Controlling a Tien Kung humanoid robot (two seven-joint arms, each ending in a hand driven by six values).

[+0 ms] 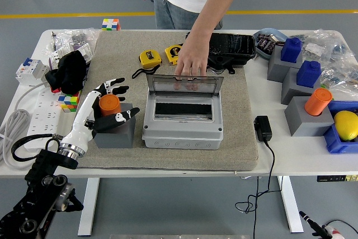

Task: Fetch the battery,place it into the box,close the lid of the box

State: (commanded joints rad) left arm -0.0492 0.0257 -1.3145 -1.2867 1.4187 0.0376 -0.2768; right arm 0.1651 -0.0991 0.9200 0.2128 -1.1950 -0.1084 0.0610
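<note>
An orange cylindrical battery stands upright in a grey block holder at the mat's left. My left hand is around it, fingers spread, thumb in front and fingers behind, not closed on it. The grey box sits at the mat's centre with its clear lid raised upright. A person's hand rests on the lid's top edge and holds it up. My right arm is just in view at the bottom right, below the table edge.
Two yellow tape measures and a black case lie behind the box. A power strip, cube and black cloth are at left. A black adapter and grey blocks with blue and orange pieces are at right.
</note>
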